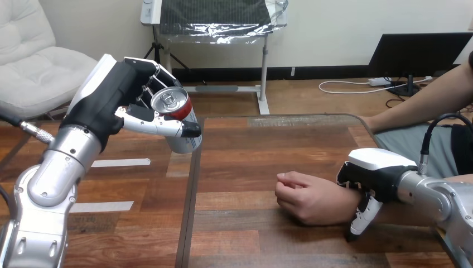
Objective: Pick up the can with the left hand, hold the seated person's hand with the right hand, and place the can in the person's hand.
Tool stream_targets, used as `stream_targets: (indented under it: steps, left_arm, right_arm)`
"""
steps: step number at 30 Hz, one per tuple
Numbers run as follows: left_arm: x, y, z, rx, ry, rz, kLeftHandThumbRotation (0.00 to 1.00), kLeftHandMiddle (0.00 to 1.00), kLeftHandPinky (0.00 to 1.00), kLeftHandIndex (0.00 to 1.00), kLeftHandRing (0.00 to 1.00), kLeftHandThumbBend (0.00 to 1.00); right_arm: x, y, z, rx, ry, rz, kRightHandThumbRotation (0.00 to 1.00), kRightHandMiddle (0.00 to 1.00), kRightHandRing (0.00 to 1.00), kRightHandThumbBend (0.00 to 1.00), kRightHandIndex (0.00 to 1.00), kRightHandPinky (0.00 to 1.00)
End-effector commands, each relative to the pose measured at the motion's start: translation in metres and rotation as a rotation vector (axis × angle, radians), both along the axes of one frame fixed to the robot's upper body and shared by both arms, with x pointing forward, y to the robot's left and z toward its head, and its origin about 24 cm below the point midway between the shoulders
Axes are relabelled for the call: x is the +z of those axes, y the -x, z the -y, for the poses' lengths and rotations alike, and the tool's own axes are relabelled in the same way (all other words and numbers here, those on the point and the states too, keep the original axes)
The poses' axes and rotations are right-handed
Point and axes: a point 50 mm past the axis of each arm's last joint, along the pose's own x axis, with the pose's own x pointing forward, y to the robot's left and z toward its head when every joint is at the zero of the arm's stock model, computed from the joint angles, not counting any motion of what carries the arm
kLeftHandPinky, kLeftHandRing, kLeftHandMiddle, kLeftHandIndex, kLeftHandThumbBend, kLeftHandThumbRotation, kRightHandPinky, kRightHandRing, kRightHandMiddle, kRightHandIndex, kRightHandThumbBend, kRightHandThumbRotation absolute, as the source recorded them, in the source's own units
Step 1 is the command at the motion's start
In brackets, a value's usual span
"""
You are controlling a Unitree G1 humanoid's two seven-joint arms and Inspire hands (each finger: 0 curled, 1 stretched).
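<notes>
Wooden planks make up the table (pixel 268 139), whose left edge runs from near to far at about mid scene and whose far corners are rounded. We count one can, one person's hand and two robot hands.

Our left hand (pixel 111 106) is raised at the far left, above the table's left edge, with its fingers and thumb wrapped round the can (pixel 187 139). The can is clear of the surface and tilted, its silver top with the pull tab facing us and a red band just below the rim.

At the near right, the person's hand (pixel 304 198) rests on the table in a loose fist, knuckles pointing left. Our right hand (pixel 376 167) sits over the person's wrist (pixel 340 202), clasping it, with the thumb (pixel 361 218) coming down the wrist's near side.

The can and the person's hand are well apart.
</notes>
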Motion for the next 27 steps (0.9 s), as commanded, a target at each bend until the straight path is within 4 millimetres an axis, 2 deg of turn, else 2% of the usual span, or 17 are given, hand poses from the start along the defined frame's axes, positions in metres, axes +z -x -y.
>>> stream_targets:
  steps: [1,14,19,27]
  left_arm:
    - [0.036,-0.004,0.001,-0.005,-0.007,0.150,0.00,0.37,0.27,0.39,0.33,0.81]
    - [0.037,-0.004,0.001,-0.004,-0.009,0.152,0.00,0.38,0.27,0.39,0.33,0.80]
    - [0.038,-0.004,0.000,-0.004,-0.004,0.154,0.00,0.37,0.27,0.39,0.33,0.80]
    - [0.038,-0.003,-0.001,-0.003,-0.005,0.159,0.00,0.37,0.27,0.39,0.32,0.80]
  right_arm:
    - [-0.030,0.013,0.000,-0.020,0.042,-0.131,0.05,0.44,0.35,0.89,0.46,0.26]
    - [-0.028,0.010,0.010,-0.033,0.065,-0.164,0.13,0.53,0.46,0.92,0.51,0.36]
    - [-0.028,0.009,0.013,-0.034,0.092,-0.187,0.18,0.60,0.54,0.94,0.59,0.43]
    - [-0.026,0.009,0.019,-0.050,0.103,-0.213,0.21,0.65,0.59,0.96,0.66,0.47]
